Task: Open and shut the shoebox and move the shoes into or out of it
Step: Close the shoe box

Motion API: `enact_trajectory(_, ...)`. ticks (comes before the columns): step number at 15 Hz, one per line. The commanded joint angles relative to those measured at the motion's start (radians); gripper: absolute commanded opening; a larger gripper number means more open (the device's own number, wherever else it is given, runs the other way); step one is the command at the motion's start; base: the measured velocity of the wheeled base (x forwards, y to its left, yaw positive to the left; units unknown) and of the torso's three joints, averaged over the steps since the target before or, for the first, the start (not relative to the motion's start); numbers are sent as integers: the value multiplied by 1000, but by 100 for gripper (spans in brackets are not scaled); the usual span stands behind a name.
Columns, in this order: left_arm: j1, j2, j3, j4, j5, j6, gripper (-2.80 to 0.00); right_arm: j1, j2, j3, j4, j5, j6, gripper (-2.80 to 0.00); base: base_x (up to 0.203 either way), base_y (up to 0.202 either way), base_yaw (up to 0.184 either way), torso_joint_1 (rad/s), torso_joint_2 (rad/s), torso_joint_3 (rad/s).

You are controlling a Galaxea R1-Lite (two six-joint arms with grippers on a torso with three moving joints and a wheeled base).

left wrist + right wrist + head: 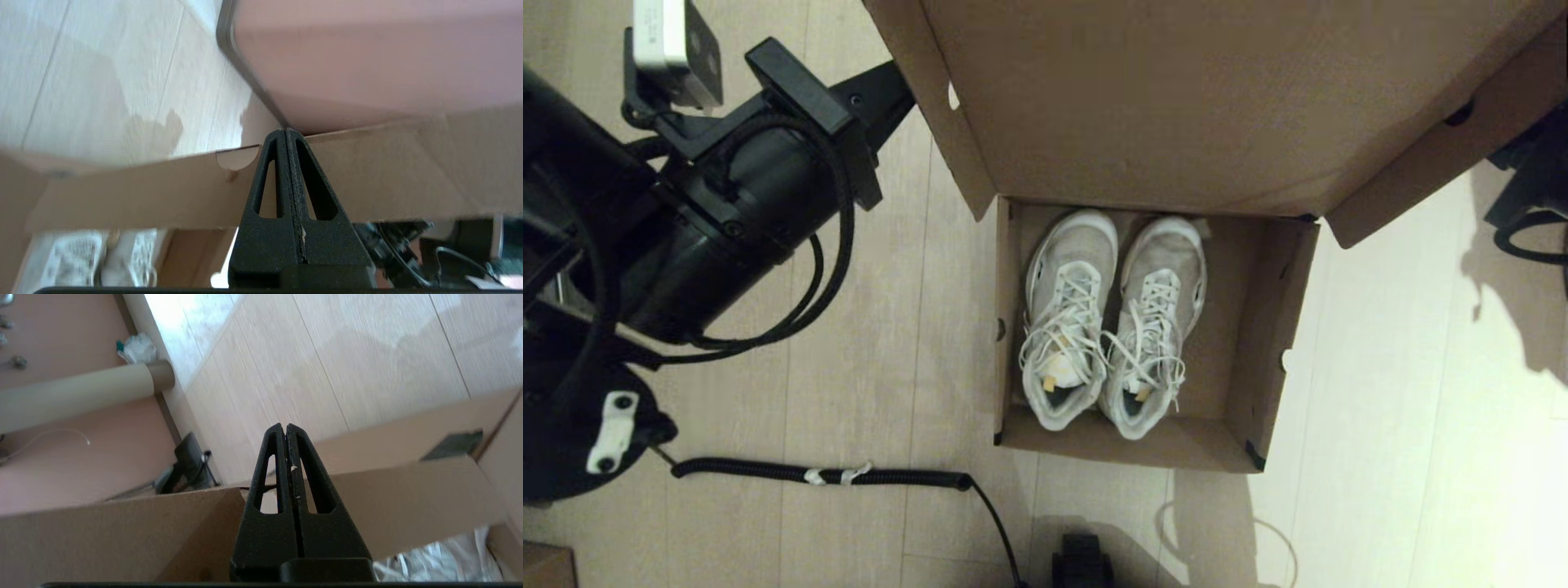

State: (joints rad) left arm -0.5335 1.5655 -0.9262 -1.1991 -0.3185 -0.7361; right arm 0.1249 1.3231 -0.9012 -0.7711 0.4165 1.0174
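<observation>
The brown shoebox (1262,327) stands open on the floor, its lid (1176,98) raised at the far side. Both white and grey shoes (1070,318) (1156,327) lie side by side inside, toes pointing away from me. My left gripper (903,83) is shut and empty, its tip against the lid's left side flap (143,192); its fingertips (284,131) meet with nothing between them. My right gripper (284,426) is also shut and empty, beside the lid's right flap (408,506). In the head view the right arm (1531,188) shows only in part, behind that flap.
A black coiled cable (825,474) lies on the wooden floor in front of the box, and a small black object (1082,563) sits near the bottom edge. A cardboard tube (81,392) and dark clutter (188,465) lie by the wall.
</observation>
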Motion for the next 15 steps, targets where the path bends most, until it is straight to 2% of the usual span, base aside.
enact_trajectory(1,-15,-46,66,-6,-4,-2,-280,-1,-45,45,-2,8,4,-280,0,0,0,0,0,0)
enact_trajectory(3,-31,-50,124,-10,-4,15,-280,-1,-49,89,-6,27,-1,-280,0,0,0,0,0,0)
enact_trajectory(7,-87,-36,253,-109,-4,22,-280,-4,-63,172,-10,103,-5,-280,0,0,0,0,0,0)
enact_trajectory(10,-141,-38,337,-120,-5,52,-280,-11,-65,215,-10,145,-34,-280,0,0,0,0,0,0)
enact_trajectory(12,-149,-33,364,-152,-5,60,-280,-11,-56,240,-9,147,-90,-280,0,0,0,0,0,0)
enact_trajectory(15,-149,8,357,-186,-5,61,-280,-11,-29,227,-10,146,-94,-280,0,0,0,0,0,0)
